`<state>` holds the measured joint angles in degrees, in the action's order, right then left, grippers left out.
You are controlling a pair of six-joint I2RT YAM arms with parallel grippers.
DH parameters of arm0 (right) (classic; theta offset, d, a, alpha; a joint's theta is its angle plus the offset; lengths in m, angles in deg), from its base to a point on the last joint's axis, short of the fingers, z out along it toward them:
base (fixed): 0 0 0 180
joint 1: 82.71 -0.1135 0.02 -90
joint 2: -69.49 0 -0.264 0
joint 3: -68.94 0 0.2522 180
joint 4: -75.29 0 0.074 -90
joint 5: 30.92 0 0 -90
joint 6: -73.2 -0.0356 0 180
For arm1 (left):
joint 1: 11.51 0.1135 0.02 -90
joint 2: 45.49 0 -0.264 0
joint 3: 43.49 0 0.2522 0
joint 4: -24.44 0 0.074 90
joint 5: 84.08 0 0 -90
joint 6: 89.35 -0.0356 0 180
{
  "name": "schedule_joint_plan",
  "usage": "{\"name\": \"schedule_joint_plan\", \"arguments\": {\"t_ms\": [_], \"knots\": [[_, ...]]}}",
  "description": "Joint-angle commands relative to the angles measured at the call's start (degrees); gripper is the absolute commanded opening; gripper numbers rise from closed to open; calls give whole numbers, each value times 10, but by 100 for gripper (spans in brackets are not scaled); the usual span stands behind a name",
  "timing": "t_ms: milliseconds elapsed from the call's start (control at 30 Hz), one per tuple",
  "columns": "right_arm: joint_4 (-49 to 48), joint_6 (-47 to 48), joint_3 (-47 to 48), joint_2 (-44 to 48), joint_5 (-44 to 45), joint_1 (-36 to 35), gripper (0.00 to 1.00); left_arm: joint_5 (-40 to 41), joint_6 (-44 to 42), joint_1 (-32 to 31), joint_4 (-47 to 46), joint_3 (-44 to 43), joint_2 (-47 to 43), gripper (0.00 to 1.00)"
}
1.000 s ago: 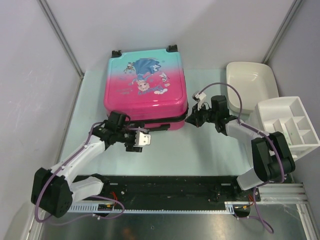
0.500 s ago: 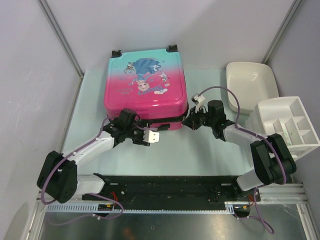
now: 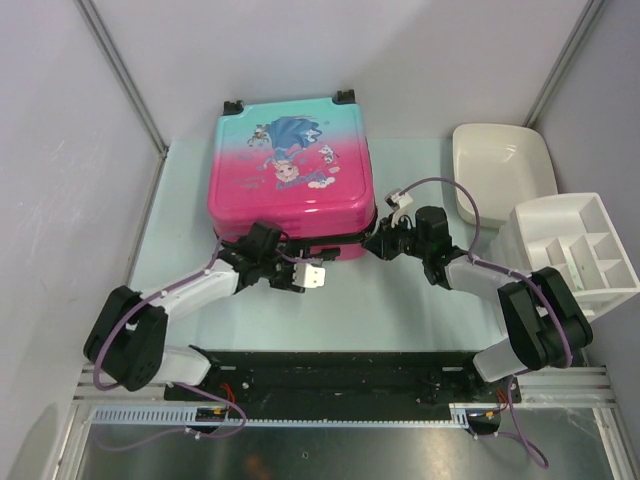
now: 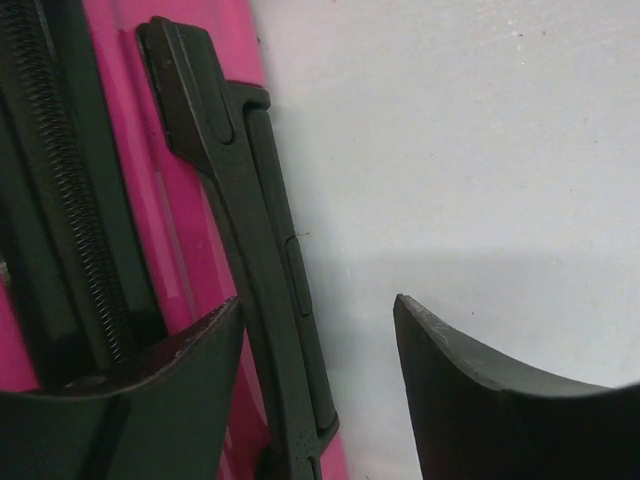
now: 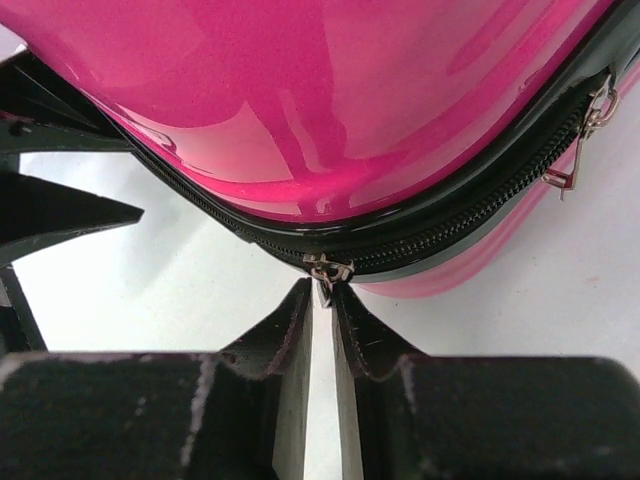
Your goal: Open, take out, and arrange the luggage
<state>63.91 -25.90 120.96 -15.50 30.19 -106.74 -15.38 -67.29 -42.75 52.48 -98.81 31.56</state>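
Observation:
The luggage (image 3: 290, 170) lies flat and closed at the back middle of the table, pink-to-teal shell with a princess print up. My left gripper (image 3: 290, 268) is open at its near edge, jaws either side of the black carry handle (image 4: 262, 290), which runs along the pink side (image 4: 150, 230) next to the zipper. My right gripper (image 3: 376, 242) is at the luggage's near right corner, its jaws nearly closed on the small metal zipper pull (image 5: 326, 272) of the black zipper (image 5: 450, 235). A second pull (image 5: 585, 130) hangs further right.
A white plastic tub (image 3: 503, 168) stands at the back right. A white compartment organiser (image 3: 575, 250) stands in front of it at the right edge. The black rail (image 3: 330, 375) with the arm bases runs along the near edge. Grey walls close in left and right.
My left gripper has moved right and in toward the luggage's near edge, now straddling the handle. My right gripper has edged left onto the zipper pull at the corner.

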Motion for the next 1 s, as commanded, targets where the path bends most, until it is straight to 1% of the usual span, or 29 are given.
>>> {"name": "schedule_joint_plan", "arguments": {"t_ms": [0,33,67,133,167,233,267,333,367,433,467,500,533,567,600,667,800,933,967], "knots": [[-47,-12,0,1,32,-7,17,18,7,0,-32,-15,29,63],[-47,-15,-2,2,35,-7,15,19,9,0,-33,-17,41,60],[-47,-16,-3,5,39,-8,8,20,11,0,-32,-22,46,53],[-49,-18,-4,10,51,-6,0,22,21,-1,-32,-26,56,44],[-51,-20,-3,15,54,-3,0,21,25,-1,-31,-32,63,35],[-55,-32,-3,20,52,6,0,23,40,-7,-32,-36,69,25],[-57,-44,-4,20,50,17,0,23,48,-12,-32,-42,73,14],[-60,-48,-1,24,46,27,0,28,80,-34,-31,-52,78,6],[-61,-49,0,24,45,30,0,30,93,-43,-33,-67,84,0],[-61,-43,3,23,44,43,0,43,149,-71,-36,-91,113,0],[-61,-42,5,22,43,49,0,45,174,-78,-40,-125,126,0],[-59,-40,7,20,38,62,0,46,227,-83,-41,-147,160,0],[-56,-38,9,21,34,70,0,48,254,-89,-41,-170,175,0],[-52,-37,12,19,30,79,0,47,278,-91,-40,-212,189,0],[-40,-36,15,21,29,94,0,45,319,-92,-42,-231,202,0],[-29,-37,15,29,23,106,0,45,348,-98,-43,-275,230,0],[-9,-29,15,37,19,109,0,38,383,-119,-56,-302,246,0],[-18,-36,15,37,33,81,0,35,424,-148,-70,-318,251,0],[-17,-40,15,39,34,65,0,32,432,-151,-70,-324,252,0]]}}
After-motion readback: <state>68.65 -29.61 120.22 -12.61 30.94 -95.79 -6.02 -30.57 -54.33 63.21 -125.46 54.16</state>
